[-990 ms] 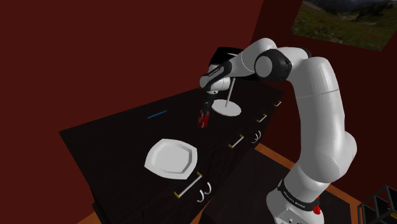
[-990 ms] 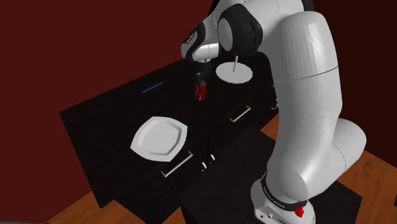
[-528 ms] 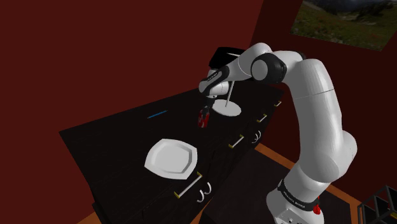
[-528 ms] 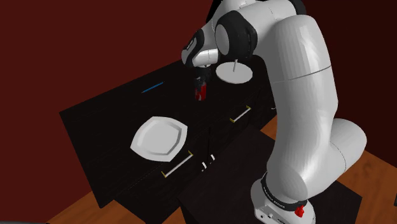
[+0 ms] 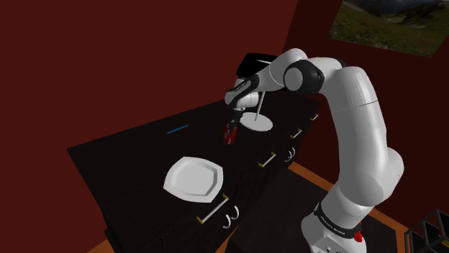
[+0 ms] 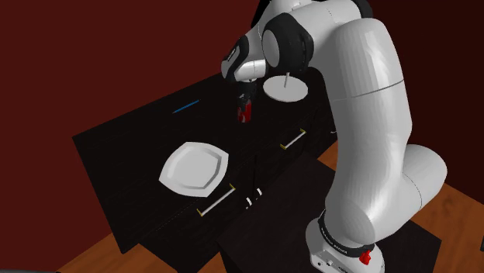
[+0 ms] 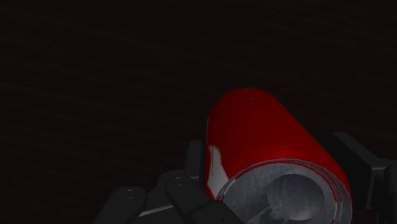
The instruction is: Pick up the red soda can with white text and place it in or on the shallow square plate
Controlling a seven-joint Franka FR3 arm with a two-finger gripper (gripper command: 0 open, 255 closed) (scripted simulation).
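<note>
- gripper (image 7: pixel 270 146) open around red soda can (image 7: pixel 261 127) (a finger on each side);
- shallow white plate (image 5: pixel 193 177) well apart from gripper, on dark cabinet top (image 5: pixel 122 154)

The plate (image 5: pixel 193 178) and a round-based stand (image 5: pixel 257 122) lay on the desk (image 5: pixel 115 158), the can (image 5: pixel 229 134) between them, nearer the stand.

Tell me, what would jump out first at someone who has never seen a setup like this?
The huge white arm towers at the second exterior view's right, bending over a dark table. Its black tool is open around a bright red can standing upright on the table. Nearer the table's front edge lies a white plate, stark against the dark top.
</note>
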